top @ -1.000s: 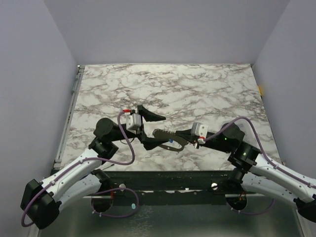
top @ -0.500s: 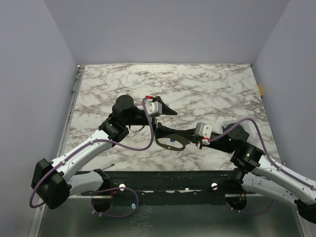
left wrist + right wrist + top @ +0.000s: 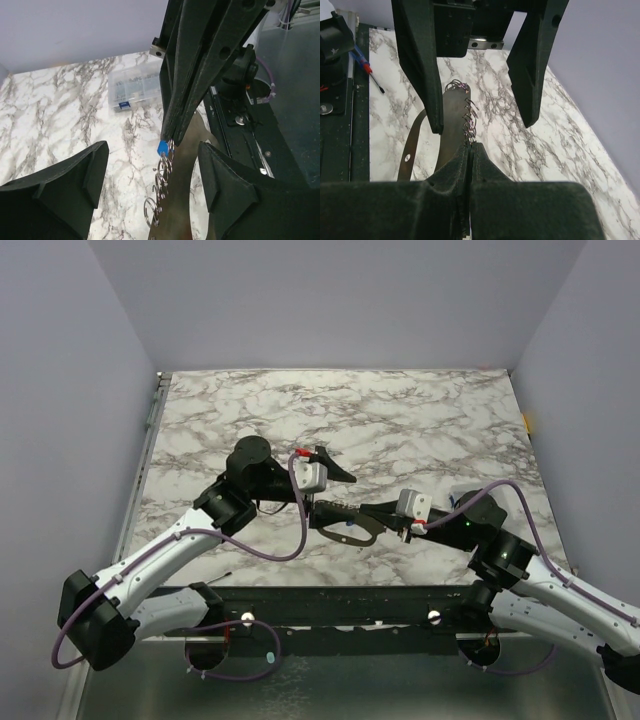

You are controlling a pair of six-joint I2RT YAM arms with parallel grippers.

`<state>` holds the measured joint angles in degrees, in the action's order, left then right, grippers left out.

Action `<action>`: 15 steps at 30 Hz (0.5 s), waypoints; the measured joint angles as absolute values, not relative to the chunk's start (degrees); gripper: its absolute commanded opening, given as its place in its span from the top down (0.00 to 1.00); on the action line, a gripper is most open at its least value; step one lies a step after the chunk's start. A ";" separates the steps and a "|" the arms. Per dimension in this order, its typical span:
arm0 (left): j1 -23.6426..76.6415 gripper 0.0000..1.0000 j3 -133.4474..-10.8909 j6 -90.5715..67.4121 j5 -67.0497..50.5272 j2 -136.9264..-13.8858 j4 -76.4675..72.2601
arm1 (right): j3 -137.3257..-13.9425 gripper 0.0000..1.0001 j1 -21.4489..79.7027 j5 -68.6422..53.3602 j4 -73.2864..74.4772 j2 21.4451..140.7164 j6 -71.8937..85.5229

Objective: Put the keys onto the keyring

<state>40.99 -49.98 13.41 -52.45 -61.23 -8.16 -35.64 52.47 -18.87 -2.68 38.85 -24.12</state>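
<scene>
Marble table [image 3: 400, 420] and lavender walls are framing the action, and both arms are meeting at the near centre. Now the right gripper [image 3: 470, 148] is reaching in with its fingers pressed together, pinching the edge of the metal keyring right at the tips. Along that edge small wire rings are sitting in a row. Opposite, the left gripper [image 3: 152, 150] is facing it with fingers spread wide, one on each side of the right gripper's tips and touching neither. The keyring [image 3: 411, 145], a thin flat metal oval, is held in the pinch above the marble. Off to the side a clear box [image 3: 134, 89] is lying on the table, and a screwdriver [image 3: 367, 70] is lying by the table's edge.
</scene>
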 measured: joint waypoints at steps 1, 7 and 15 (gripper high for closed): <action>41.04 0.24 -50.02 14.02 -52.45 -61.65 -7.38 | -35.64 0.99 52.47 -18.87 -2.57 38.81 -24.10; 41.93 0.28 -52.03 18.20 -52.23 -65.45 -1.08 | -35.66 0.99 52.47 -18.92 -1.63 38.65 -24.10; 43.29 0.43 -55.61 20.86 -52.14 -69.38 3.14 | -35.66 0.99 52.47 -18.94 -1.10 38.57 -24.12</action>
